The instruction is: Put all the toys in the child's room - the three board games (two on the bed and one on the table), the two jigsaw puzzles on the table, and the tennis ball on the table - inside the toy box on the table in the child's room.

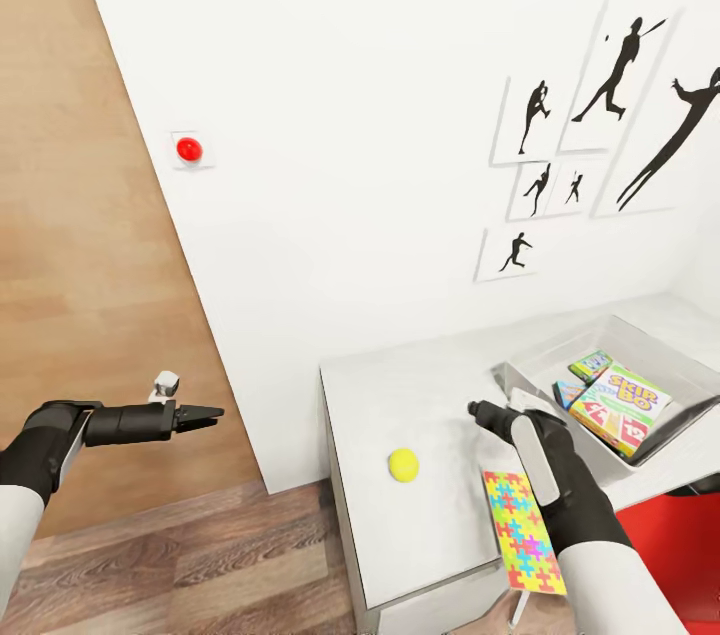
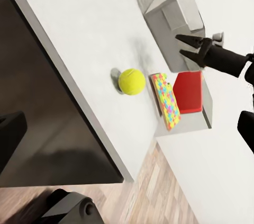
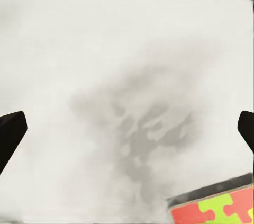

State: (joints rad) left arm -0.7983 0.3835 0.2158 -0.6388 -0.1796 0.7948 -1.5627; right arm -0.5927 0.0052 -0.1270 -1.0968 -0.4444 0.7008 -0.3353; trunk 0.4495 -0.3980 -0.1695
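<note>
A wooden panel is filling the left of the head view, and a red button is sitting on the white wall beside it. The left gripper is hanging over the floor, well apart from the table, with its fingers spread wide and nothing between them.

White table surface is carrying the remaining toys. The tennis ball is resting on it near the front edge, between the table's left edge and the right arm; in the left wrist view the ball is lying just beside the jigsaw puzzle.

The right gripper is hovering above bare table between the ball and the toy box. Its fingers are spread wide — in the right wrist view each fingertip is showing at an opposite edge, with nothing between them — and a shadow is falling on the surface below.

The jigsaw puzzle, a box of multicoloured pieces, is lying flat at the table's front edge, partly under the right forearm. Whether a second puzzle is lying beneath it cannot be told from these views.

The toy box, an open grey tray, is standing at the far right of the table. Board games are lying inside it, the top one tilted. Silhouette pictures are hanging on the wall above.
</note>
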